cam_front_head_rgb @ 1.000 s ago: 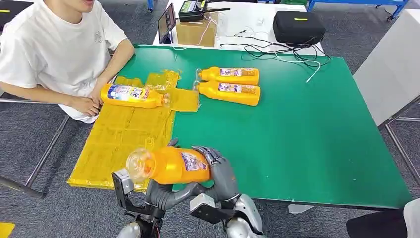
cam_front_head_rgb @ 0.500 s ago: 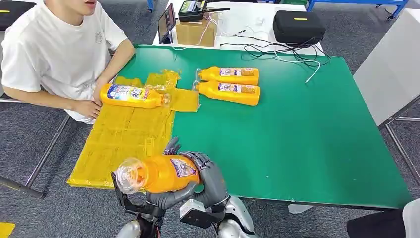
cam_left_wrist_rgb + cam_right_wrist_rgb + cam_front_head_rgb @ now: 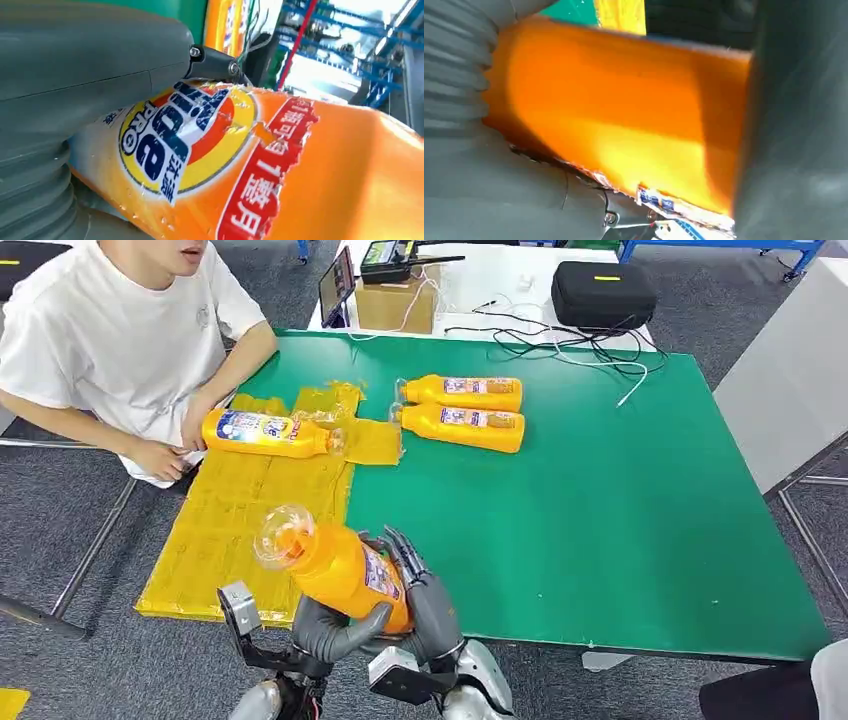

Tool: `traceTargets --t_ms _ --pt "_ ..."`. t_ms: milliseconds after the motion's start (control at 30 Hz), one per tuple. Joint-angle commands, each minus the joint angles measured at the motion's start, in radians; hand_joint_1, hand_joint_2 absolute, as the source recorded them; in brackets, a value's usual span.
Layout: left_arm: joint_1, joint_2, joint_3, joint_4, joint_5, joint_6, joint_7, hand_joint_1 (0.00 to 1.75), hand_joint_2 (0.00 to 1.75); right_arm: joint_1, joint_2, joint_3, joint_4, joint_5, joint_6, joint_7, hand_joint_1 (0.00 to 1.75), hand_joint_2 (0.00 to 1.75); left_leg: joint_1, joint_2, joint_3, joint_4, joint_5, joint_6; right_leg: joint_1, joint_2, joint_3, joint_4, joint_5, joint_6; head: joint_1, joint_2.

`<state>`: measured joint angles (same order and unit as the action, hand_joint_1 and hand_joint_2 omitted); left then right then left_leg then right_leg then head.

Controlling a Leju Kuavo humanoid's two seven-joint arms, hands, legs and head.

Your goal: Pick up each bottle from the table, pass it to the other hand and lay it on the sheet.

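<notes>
An orange bottle with a clear cap hangs over the table's near edge, tilted with its cap up and to the left. My left hand grips it from below, thumb around its body. My right hand holds its base end, fingers lying along its side. The left wrist view has the bottle's label against my left hand. In the right wrist view the bottle sits against my right hand. Another bottle lies on the yellow sheet. Two more bottles lie on the green table.
A person in a white shirt sits at the table's left, one hand by the sheet's far corner. Behind the green table a white table carries a cardboard box, a black case and cables. A grey cabinet stands right.
The held bottle has turned from lying sideways to cap-up and tilted left. Both hands shifted a little left with it. The person's forearm moved slightly.
</notes>
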<state>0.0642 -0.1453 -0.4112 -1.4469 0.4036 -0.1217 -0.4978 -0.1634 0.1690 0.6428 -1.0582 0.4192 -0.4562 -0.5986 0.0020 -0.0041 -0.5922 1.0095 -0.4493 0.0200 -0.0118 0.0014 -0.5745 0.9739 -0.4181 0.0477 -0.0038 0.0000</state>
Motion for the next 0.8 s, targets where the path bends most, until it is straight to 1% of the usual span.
traceTargets --t_ms 33,100,167,200,233,267,300,333,367,400,433,467,500,600,633,700,733,767,800 --pt "-0.040 0.025 -0.083 0.027 0.029 -0.109 -0.004 1.75 1.75 -0.002 -0.026 -0.045 -0.063 -0.038 -0.013 -0.072 0.00 0.00 0.000 -0.002 0.002 0.000 -0.001 -0.001 0.000 -0.003 0.003 0.000 -0.002 -0.002 0.001 0.000" --pt "-0.039 0.023 -0.078 0.021 0.031 -0.118 -0.003 1.75 1.75 0.011 -0.016 -0.071 -0.094 -0.069 -0.016 -0.085 0.00 0.00 0.000 -0.001 0.003 -0.001 -0.001 -0.001 0.000 -0.001 0.003 0.000 -0.001 -0.002 0.000 0.000" --pt "-0.040 0.017 -0.069 0.018 0.029 -0.119 -0.001 1.73 1.75 0.028 -0.016 -0.087 -0.143 -0.079 -0.054 -0.100 0.00 0.00 0.000 -0.002 0.002 0.000 -0.001 -0.001 0.000 -0.002 0.003 0.001 -0.002 -0.002 0.001 0.000" --pt "-0.044 0.013 -0.061 0.022 0.019 -0.099 0.005 1.68 1.75 0.036 -0.019 -0.093 -0.167 -0.091 -0.060 -0.100 0.00 0.00 0.000 -0.001 0.002 0.000 -0.001 -0.001 0.000 -0.002 0.002 0.000 -0.001 -0.002 0.000 0.000" --pt "-0.052 -0.002 -0.029 0.038 -0.006 -0.024 0.024 1.66 1.75 0.052 -0.030 -0.090 -0.220 -0.121 -0.091 -0.100 0.00 0.00 0.000 -0.001 0.000 0.000 0.000 -0.001 0.000 -0.001 0.001 0.000 -0.001 -0.001 0.001 0.000" --pt "-0.058 -0.002 -0.024 0.041 -0.006 -0.023 0.025 1.66 1.75 0.055 -0.035 -0.090 -0.225 -0.123 -0.091 -0.100 0.00 0.00 0.000 -0.001 0.002 0.000 -0.001 -0.001 0.000 -0.001 0.002 0.001 -0.002 -0.002 0.001 0.000" --pt "-0.066 -0.005 -0.013 0.054 -0.006 -0.019 0.029 1.50 1.75 0.060 -0.037 -0.091 -0.236 -0.125 -0.096 -0.100 0.00 0.00 0.000 -0.001 0.001 0.000 -0.001 -0.001 0.000 -0.001 0.001 0.001 -0.001 -0.001 0.000 0.000" --pt "-0.088 -0.012 0.022 0.087 -0.114 0.118 0.009 1.45 1.75 0.065 -0.041 -0.087 -0.260 -0.149 -0.115 -0.100 0.00 0.00 0.000 -0.001 0.002 0.001 -0.001 -0.001 0.000 -0.001 0.002 0.001 -0.002 -0.002 0.000 0.000" --pt "-0.095 -0.007 0.027 0.091 -0.110 0.114 0.010 1.45 1.75 0.065 -0.042 -0.088 -0.261 -0.149 -0.116 -0.100 0.00 0.00 0.000 -0.002 0.001 0.000 0.000 -0.001 0.000 -0.002 0.002 0.000 -0.001 -0.001 0.001 0.000" --pt "-0.131 -0.019 0.062 0.160 -0.215 0.271 0.009 1.66 1.75 0.073 -0.039 -0.095 -0.273 -0.162 -0.137 -0.100 0.00 0.00 0.000 -0.002 0.001 0.000 0.000 -0.001 0.000 -0.002 0.001 0.000 -0.001 -0.001 0.001 0.000" --pt "-0.159 -0.019 0.080 0.194 -0.260 0.338 0.005 1.68 1.75 0.077 -0.038 -0.101 -0.276 -0.168 -0.148 -0.100 0.00 0.00 0.000 -0.001 0.003 -0.001 0.000 -0.001 0.000 -0.001 0.003 0.000 -0.001 -0.002 0.000 0.000" --pt "-0.183 -0.017 0.091 0.235 -0.257 0.335 0.001 1.68 1.75 0.079 -0.042 -0.099 -0.279 -0.171 -0.148 -0.100 0.00 0.00 0.000 -0.001 0.001 -0.001 0.000 -0.001 0.000 -0.001 0.002 0.000 0.000 -0.001 0.001 0.000" --pt "-0.191 -0.018 0.098 0.249 -0.255 0.331 -0.005 1.68 1.75 0.079 -0.043 -0.099 -0.280 -0.171 -0.149 -0.100 0.00 0.00 0.000 -0.001 0.002 -0.001 0.000 -0.001 0.000 -0.001 0.003 0.000 0.000 -0.002 0.000 0.000" --pt "-0.191 -0.018 0.098 0.249 -0.255 0.331 -0.005 1.68 1.75 0.079 -0.043 -0.099 -0.280 -0.171 -0.149 -0.100 0.00 0.00 0.000 0.000 0.003 -0.001 0.001 -0.001 0.000 0.000 0.003 -0.001 0.000 -0.002 0.001 0.000" --pt "-0.185 -0.024 0.096 0.245 -0.255 0.331 -0.006 1.68 1.75 0.078 -0.043 -0.098 -0.279 -0.171 -0.149 -0.100 0.00 0.00 0.000 0.001 0.002 -0.001 0.000 -0.001 0.000 0.000 0.002 0.000 0.000 -0.002 -0.002 0.000" --pt "-0.185 -0.024 0.096 0.245 -0.255 0.331 -0.006 1.68 1.75 0.078 -0.043 -0.098 -0.279 -0.171 -0.149 -0.100 0.00 0.00 0.000 -0.003 0.002 -0.001 0.001 -0.001 0.000 -0.004 0.003 0.000 -0.001 -0.001 0.000 0.000" --pt "-0.195 -0.024 0.097 0.260 -0.395 0.509 -0.036 1.68 1.75 0.080 -0.039 -0.103 -0.278 -0.176 -0.164 -0.100 0.00 0.00 0.000 -0.002 0.002 -0.001 0.001 0.000 0.000 -0.002 0.003 0.000 0.000 -0.001 0.000 0.000" --pt "-0.224 -0.016 0.106 0.295 -0.501 0.638 -0.053 1.64 1.75 0.083 -0.037 -0.109 -0.278 -0.178 -0.180 -0.100 0.00 0.00 0.000 -0.001 0.004 -0.001 0.000 -0.001 0.000 -0.002 0.004 0.000 -0.001 -0.002 -0.001 0.000" --pt "-0.243 -0.016 0.122 0.325 -0.537 0.685 -0.064 1.64 1.75 0.084 -0.037 -0.110 -0.277 -0.185 -0.177 -0.100 0.00 0.00 0.001 0.000 0.003 -0.001 0.000 0.000 0.001 0.000 0.003 0.000 0.000 -0.001 0.000 0.000"
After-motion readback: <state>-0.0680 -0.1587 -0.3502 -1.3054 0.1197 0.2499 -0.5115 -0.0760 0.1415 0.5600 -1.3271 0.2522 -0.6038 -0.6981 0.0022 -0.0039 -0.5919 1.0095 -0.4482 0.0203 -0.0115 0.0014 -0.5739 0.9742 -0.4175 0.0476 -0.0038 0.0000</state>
